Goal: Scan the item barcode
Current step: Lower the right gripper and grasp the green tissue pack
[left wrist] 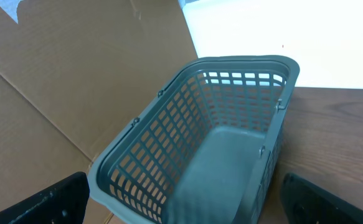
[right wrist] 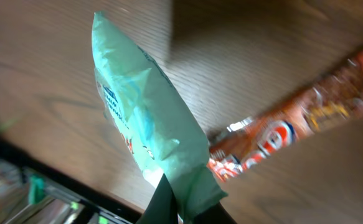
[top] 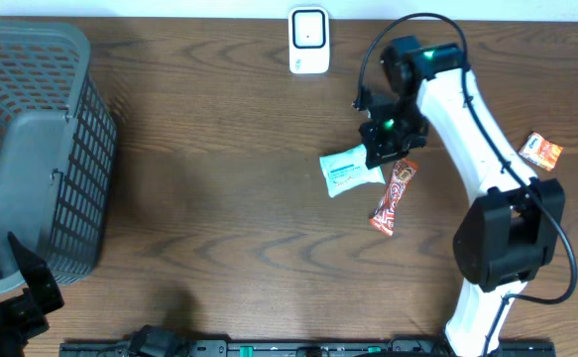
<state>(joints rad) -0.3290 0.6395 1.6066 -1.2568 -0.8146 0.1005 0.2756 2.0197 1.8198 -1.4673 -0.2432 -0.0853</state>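
The right arm (top: 467, 129) reaches in over the brown wood-grain worktop (top: 219, 198), and the right jaws are pressed together on one end of a pale mint-green packet (top: 351, 171), near the middle of the worktop and a little to the right. In the right wrist view the packet (right wrist: 150, 130) stands edge-on out of the jaws. It carries blue printing and a small red mark, all too blurred to read, and no barcode can be made out on it. Whether its far end rests on the wood cannot be told.

Just beside it lies an orange-red snack bar (top: 395, 196) in a shiny wrapper. The bar has a round red, white and blue logo (right wrist: 274, 134) whose lettering is illegible. A small orange sachet (top: 540, 151) lies well apart, near the right edge.

A white scanner unit (top: 308, 40) with a dark window stands at the far edge, apart from the packet.

The left jaws are spread wide and hold nothing, high over the near left corner, just beside a grey plastic mesh basket (left wrist: 231, 143). Brown cardboard (left wrist: 75, 81) stands behind the basket
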